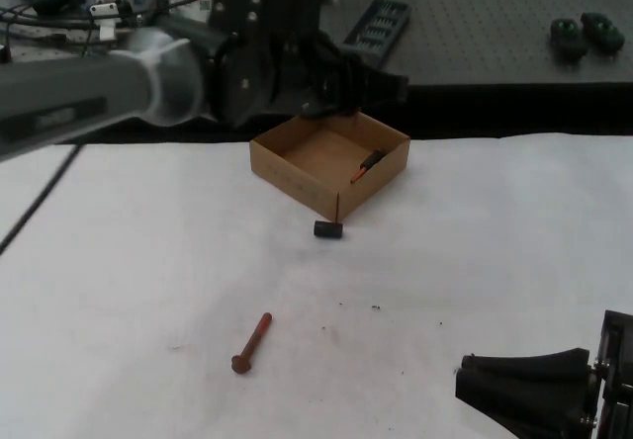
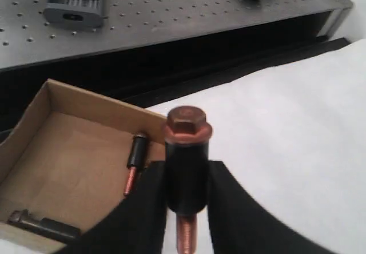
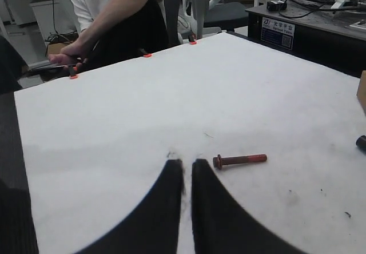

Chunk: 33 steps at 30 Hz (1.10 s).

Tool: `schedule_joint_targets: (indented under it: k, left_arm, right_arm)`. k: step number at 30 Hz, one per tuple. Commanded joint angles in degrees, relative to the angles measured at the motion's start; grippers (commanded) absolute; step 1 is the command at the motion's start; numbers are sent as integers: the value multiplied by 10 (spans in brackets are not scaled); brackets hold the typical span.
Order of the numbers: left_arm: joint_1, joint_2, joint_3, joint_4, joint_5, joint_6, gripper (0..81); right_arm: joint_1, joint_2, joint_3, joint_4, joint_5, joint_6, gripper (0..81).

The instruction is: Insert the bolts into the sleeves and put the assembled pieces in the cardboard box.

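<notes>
Resting on a white sheet (image 1: 148,261) is the cardboard box (image 1: 294,182); left gripper (image 2: 187,165) clasps a sleeved bolt (image 2: 189,129), right gripper (image 3: 187,165) pinched empty.

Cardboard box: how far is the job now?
Done: at least one assembled piece lies in the cardboard box. In hand: the left gripper holds a second bolt-and-sleeve piece near the box. Left: one loose bolt and one sleeve lie apart on the table, not yet joined.
</notes>
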Motion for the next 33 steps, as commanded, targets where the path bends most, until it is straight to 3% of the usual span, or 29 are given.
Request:
schedule_joint_targets:
  k: [1,14,28,30,33]
  left_arm:
    - [5,19,-36,3,-44,27,6]
    - [27,145,-121,-22,-63,34,6]
    - [27,185,-128,-31,-47,42,3]
    - [27,185,-128,-31,-41,42,34]
    - [27,185,-128,-31,-30,42,176]
  right_arm:
    - [-4,-4,-2,-8,0,-10,58]
    - [-4,-4,0,-8,0,-29,58]
    - [-4,-4,-1,-8,0,-33,58]
    - [-4,-4,-1,-8,0,-33,58]
    - [-4,-4,-1,-8,0,-33,58]
